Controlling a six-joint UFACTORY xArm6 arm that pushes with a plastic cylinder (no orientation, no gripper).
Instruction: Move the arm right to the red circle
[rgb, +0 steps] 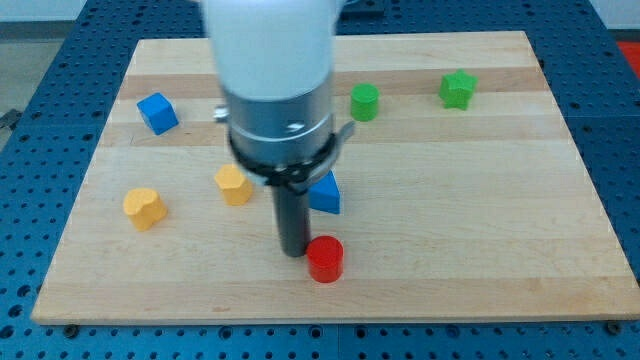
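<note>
We see a pale wooden board (480, 200) with visible grain strips, lying on a blue perforated table (615, 60) that shows on all sides of it. Room behind is blurred at the view's top, light grey, can't make out details.

Our arm (270, 60) comes down from the view's top, white housing, then a dark collar, then the dark rod. No pincer on this rig, so no open or closed state to give; the rod is all there is. My tip (293, 252) sits on the board, just to the view's left of the red circle (325, 259), touching it or very nearly, can't tell which.

The red circle is in the lower middle of the board, near the bottom edge.

Other blocks: a blue triangle-like block (326, 193) just above the red circle, partly hidden by the rod. A blue cube (157, 112) at upper left. Two yellow blocks at left, one (144, 208) lower, one (233, 185) nearer the rod, shapes unclear. A green cylinder (364, 102) at upper middle and a green star-like block (458, 89) at upper right, well apart from the tip.
</note>
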